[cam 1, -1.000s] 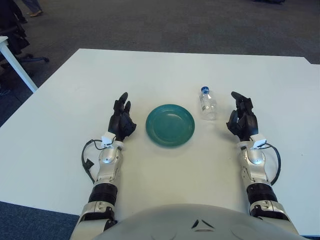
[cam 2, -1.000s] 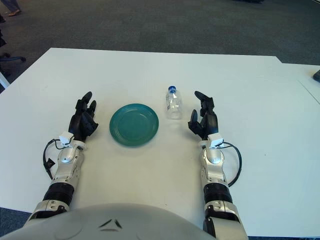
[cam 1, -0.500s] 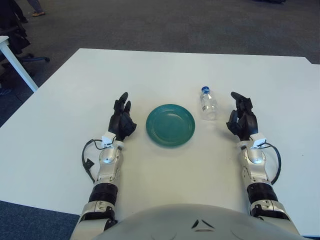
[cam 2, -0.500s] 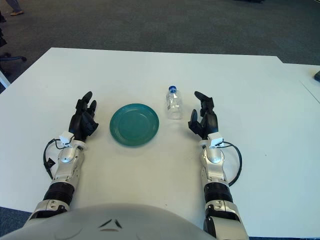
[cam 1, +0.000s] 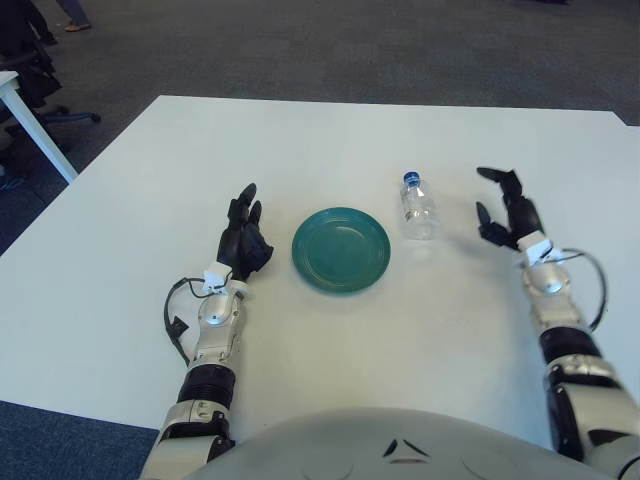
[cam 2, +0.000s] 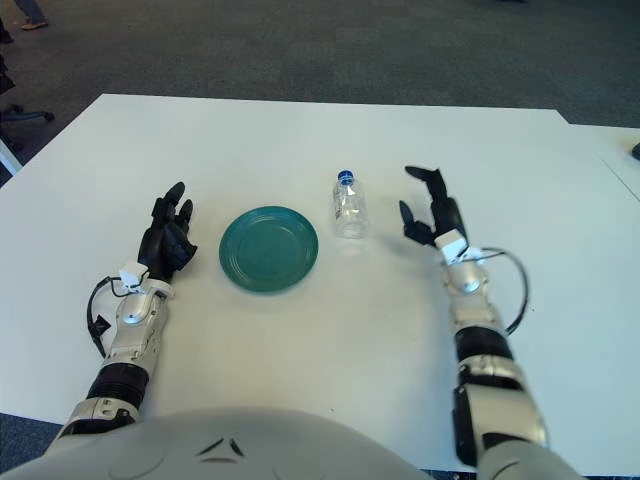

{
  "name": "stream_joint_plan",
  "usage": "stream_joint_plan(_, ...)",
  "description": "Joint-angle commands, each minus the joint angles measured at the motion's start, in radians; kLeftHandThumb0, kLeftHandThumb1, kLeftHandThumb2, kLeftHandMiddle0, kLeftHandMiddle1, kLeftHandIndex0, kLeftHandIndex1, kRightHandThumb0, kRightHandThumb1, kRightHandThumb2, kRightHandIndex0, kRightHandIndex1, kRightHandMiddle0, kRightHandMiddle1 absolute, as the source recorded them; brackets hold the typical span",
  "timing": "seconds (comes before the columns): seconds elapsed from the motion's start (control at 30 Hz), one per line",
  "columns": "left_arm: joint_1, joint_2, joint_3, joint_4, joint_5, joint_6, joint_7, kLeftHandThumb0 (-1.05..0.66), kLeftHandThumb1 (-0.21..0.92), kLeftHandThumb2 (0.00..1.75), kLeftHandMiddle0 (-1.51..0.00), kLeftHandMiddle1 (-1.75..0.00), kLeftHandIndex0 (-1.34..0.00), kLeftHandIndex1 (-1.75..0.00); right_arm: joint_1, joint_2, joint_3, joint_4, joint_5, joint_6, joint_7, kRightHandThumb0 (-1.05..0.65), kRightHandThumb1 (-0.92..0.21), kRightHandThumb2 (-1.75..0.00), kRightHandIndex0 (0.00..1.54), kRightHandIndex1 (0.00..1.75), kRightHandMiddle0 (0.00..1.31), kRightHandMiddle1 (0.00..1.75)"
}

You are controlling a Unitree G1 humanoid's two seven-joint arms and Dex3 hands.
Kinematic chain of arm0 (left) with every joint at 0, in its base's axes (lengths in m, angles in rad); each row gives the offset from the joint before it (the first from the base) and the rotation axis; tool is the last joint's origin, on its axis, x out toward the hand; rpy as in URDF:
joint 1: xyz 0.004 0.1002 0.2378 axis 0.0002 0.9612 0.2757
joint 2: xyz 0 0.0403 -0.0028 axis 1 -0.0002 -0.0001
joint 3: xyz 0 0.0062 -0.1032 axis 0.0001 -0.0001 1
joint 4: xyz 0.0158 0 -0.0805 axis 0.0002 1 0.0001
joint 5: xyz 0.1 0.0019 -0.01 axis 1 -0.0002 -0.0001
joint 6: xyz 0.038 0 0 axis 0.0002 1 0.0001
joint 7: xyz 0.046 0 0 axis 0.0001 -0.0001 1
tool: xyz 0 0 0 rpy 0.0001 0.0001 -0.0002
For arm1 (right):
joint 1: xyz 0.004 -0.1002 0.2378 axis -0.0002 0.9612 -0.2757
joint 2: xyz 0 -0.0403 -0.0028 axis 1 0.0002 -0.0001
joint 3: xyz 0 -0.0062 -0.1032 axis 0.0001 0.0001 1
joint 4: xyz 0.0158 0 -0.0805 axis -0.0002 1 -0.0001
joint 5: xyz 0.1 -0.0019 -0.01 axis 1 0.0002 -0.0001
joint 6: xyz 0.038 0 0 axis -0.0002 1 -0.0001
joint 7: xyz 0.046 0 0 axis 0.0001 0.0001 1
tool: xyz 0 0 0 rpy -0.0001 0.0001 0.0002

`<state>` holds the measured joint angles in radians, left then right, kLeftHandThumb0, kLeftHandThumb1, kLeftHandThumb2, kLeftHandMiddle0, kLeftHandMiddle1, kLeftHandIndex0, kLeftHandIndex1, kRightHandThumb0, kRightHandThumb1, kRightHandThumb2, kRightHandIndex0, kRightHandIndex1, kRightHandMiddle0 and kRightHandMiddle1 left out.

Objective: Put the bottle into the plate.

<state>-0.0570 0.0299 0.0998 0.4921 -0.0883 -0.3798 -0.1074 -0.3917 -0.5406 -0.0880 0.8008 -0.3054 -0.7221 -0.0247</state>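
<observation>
One bottle [cam 1: 417, 207] lies on the desk [cam 1: 330, 140] beside one plate [cam 1: 341, 249]. Right hand [cam 1: 505, 207] and left hand [cam 1: 243, 240] are both open, holding nothing.

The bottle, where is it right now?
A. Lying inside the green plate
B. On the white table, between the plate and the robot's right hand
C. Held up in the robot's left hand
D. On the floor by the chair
B: the bottle lies on the table, apart from the green plate, with the open right hand on its other side, not touching it.
</observation>
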Motion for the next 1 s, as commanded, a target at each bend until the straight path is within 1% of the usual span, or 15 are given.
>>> stream_joint_plan(0.0, 0.045, -0.003, 0.002, 0.038, -0.004, 0.04, -0.002, -0.9, 0.92, 1.08, -0.18, 0.0, 0.0, -0.37, -0.089, -0.08, 0.058, 0.047, -0.101, -0.081, -0.043, -0.74, -0.92, -0.66, 0.29, 0.0, 0.0, 0.71)
stream_joint_plan(0.03, 0.045, -0.003, 0.002, 0.038, -0.005, 0.039, -0.003, -0.9, 0.92, 1.08, -0.18, 0.0, 0.0, -0.37, -0.095, -0.084, 0.065, 0.06, -0.108, -0.088, -0.054, -0.74, -0.92, -0.66, 0.28, 0.0, 0.0, 0.71)
stream_joint_plan(0.07, 0.044, -0.004, 0.001, 0.041, -0.004, 0.033, -0.003, -0.9, 0.92, 1.08, -0.17, 0.0, 0.0, -0.37, -0.134, -0.123, 0.115, 0.076, -0.199, -0.106, -0.108, -0.74, -0.92, -0.65, 0.28, 0.0, 0.0, 0.71)
stream_joint_plan(0.1, 0.044, -0.005, 0.001, 0.042, -0.004, 0.028, -0.003, -0.9, 0.92, 1.08, -0.17, 0.0, 0.0, -0.37, -0.164, -0.153, 0.154, 0.089, -0.267, -0.12, -0.15, -0.73, -0.92, -0.61, 0.29, 0.0, 0.0, 0.73)
stream_joint_plan(0.13, 0.044, -0.006, 0.0, 0.044, -0.002, 0.023, -0.002, -0.9, 0.92, 1.08, -0.17, 0.0, 0.0, -0.37, -0.2, -0.186, 0.202, 0.097, -0.353, -0.13, -0.209, -0.73, -0.92, -0.59, 0.29, 0.0, 0.0, 0.74)
stream_joint_plan(0.17, 0.044, -0.008, -0.002, 0.046, 0.001, 0.017, 0.0, -0.9, 0.92, 1.08, -0.17, 0.0, 0.0, -0.36, -0.248, -0.221, 0.267, 0.095, -0.469, -0.131, -0.301, -0.72, -0.92, -0.55, 0.29, 0.0, 0.0, 0.75)
stream_joint_plan(0.2, 0.044, -0.009, -0.004, 0.048, 0.002, 0.013, 0.001, -0.9, 0.92, 1.08, -0.17, 0.0, 0.0, -0.36, -0.277, -0.24, 0.309, 0.094, -0.54, -0.13, -0.365, -0.71, -0.92, -0.51, 0.3, 0.01, 0.0, 0.77)
stream_joint_plan(0.23, 0.045, -0.011, -0.007, 0.049, 0.007, 0.009, 0.005, -0.9, 0.92, 1.08, -0.17, 0.0, 0.0, -0.36, -0.322, -0.263, 0.372, 0.091, -0.64, -0.119, -0.453, -0.71, -0.92, -0.5, 0.3, 0.01, 0.0, 0.77)
stream_joint_plan(0.27, 0.046, -0.013, -0.008, 0.05, 0.009, 0.006, 0.008, -0.9, 0.92, 1.08, -0.17, 0.0, 0.0, -0.36, -0.351, -0.276, 0.414, 0.092, -0.703, -0.111, -0.511, -0.7, -0.92, -0.47, 0.31, 0.01, 0.0, 0.77)
stream_joint_plan(0.3, 0.045, -0.014, -0.009, 0.052, 0.011, 0.004, 0.009, -0.9, 0.92, 1.08, -0.17, 0.0, 0.0, -0.36, -0.368, -0.282, 0.44, 0.096, -0.737, -0.105, -0.546, -0.7, -0.92, -0.45, 0.32, 0.02, 0.0, 0.77)
stream_joint_plan(0.37, 0.044, -0.018, -0.013, 0.055, 0.016, 0.0, 0.015, -0.9, 0.92, 1.08, -0.16, 0.0, 0.0, -0.35, -0.435, -0.297, 0.536, 0.112, -0.864, -0.062, -0.657, -0.7, -0.92, -0.43, 0.33, 0.02, 0.0, 0.76)
stream_joint_plan(0.4, 0.043, -0.02, -0.015, 0.056, 0.018, -0.001, 0.017, -0.9, 0.92, 1.08, -0.16, 0.0, 0.0, -0.35, -0.461, -0.304, 0.572, 0.119, -0.912, -0.047, -0.701, -0.7, -0.92, -0.43, 0.33, 0.02, 0.0, 0.74)
stream_joint_plan(0.6, 0.042, -0.024, -0.023, 0.067, 0.028, -0.033, 0.02, -0.9, 0.92, 1.08, -0.16, 0.0, 0.0, -0.34, -0.545, -0.303, 0.696, 0.178, -1.04, -0.025, -0.857, -0.74, -0.92, -0.48, 0.32, 0.01, 0.0, 0.67)
stream_joint_plan(0.73, 0.043, -0.027, -0.025, 0.078, 0.035, -0.057, 0.023, -0.9, 0.92, 1.08, -0.16, 0.0, 0.0, -0.34, -0.591, -0.276, 0.765, 0.224, -1.096, -0.007, -0.93, -0.78, -0.92, -0.51, 0.27, 0.0, 0.0, 0.6)
stream_joint_plan(0.97, 0.041, -0.034, -0.024, 0.091, 0.04, -0.073, 0.025, -0.89, 0.92, 1.07, -0.15, 0.0, 0.0, -0.34, -0.683, -0.212, 0.91, 0.272, -1.21, 0.05, -1.106, -0.83, -0.92, -0.55, 0.19, 0.0, 0.0, 0.49)
